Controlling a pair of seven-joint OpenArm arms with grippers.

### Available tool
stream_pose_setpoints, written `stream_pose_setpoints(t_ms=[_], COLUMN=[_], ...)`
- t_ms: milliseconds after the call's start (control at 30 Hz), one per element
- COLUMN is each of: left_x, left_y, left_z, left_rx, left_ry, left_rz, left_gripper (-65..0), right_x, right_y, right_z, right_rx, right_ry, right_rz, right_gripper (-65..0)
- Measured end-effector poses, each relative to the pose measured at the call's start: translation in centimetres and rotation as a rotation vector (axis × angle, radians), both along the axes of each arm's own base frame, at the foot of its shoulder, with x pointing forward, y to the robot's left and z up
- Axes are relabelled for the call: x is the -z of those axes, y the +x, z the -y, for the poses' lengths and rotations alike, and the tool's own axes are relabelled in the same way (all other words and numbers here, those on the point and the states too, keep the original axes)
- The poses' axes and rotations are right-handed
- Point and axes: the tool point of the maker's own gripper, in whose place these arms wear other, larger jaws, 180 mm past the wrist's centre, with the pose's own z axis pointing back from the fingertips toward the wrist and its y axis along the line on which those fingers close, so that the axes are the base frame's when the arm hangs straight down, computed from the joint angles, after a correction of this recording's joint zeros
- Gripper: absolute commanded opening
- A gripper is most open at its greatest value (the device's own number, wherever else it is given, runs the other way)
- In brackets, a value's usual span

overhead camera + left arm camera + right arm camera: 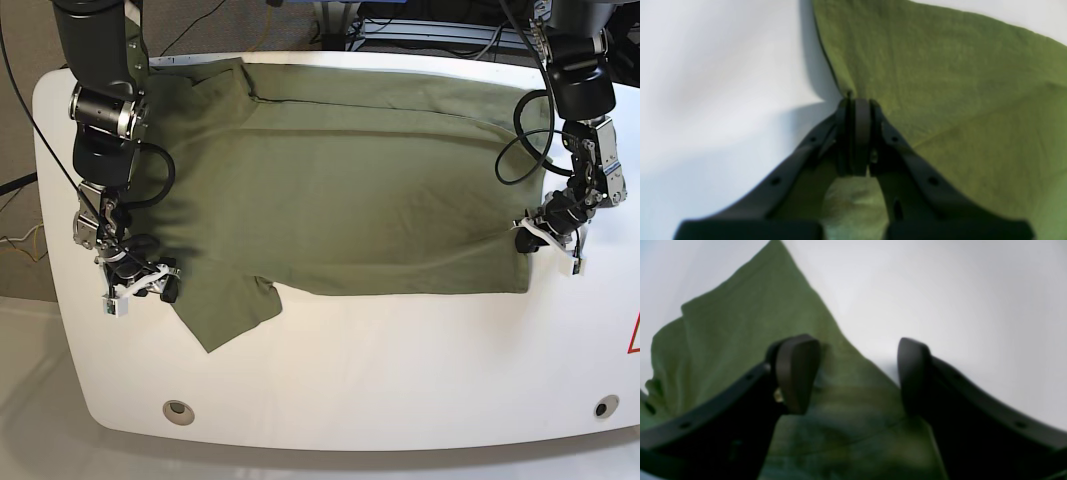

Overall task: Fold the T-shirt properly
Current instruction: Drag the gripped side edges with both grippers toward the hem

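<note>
**Left gripper clamped on the shirt's corner, right gripper spread over the sleeve**

From the base view you get the whole layout: the olive-green T-shirt [340,180] lies spread across the white counter [380,370], its length running from one arm to the other, one short sleeve pointing toward the near edge. Neither wrist camera gives you that; each shows only a wedge of green cloth against white.

Your left wrist view shows what the base view cannot: the left gripper [857,110] has its jaws pressed together on the edge of the T-shirt, right where the cloth's border meets the counter. In the base view the same gripper [530,238] sits at the shirt's near corner, but its jaws are too small to read there.

Your right wrist view shows the right gripper [853,373] with its jaws wide apart, one finger over the cloth, the other over bare counter, nothing held between them. In the base view it [150,282] sits beside the sleeve.

Both wrist pictures are soft and blurred. Whether the right fingertips touch the cloth, you cannot tell.
</note>
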Motion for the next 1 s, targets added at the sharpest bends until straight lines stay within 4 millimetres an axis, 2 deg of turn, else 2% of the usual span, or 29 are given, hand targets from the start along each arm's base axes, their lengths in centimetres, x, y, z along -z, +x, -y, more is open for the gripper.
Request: stream_pose_setpoints(t_ms=[300,467,1000], left_x=[0.0,0.0,0.0], left_y=[0.0,0.0,0.2], left_z=[0.0,0.0,0.1], left_rx=[-0.004,-0.004,-0.007], left_ry=[0.001,0.001,-0.001], left_rz=[-0.001,-0.002,0.0], left_gripper=[-65.0,-65.0,-65.0], right_x=[0.4,0.4,0.1], right_y=[0.0,-0.1,-0.3], right_z=[-1.9,-2.5,-2.3], right_rx=[-0.037,-0.059,-0.079], right_ry=[0.029,0.05,0.006], right_rz=[-0.004,-0.003,-0.027], right_gripper=[-65.0,-65.0,-65.0])
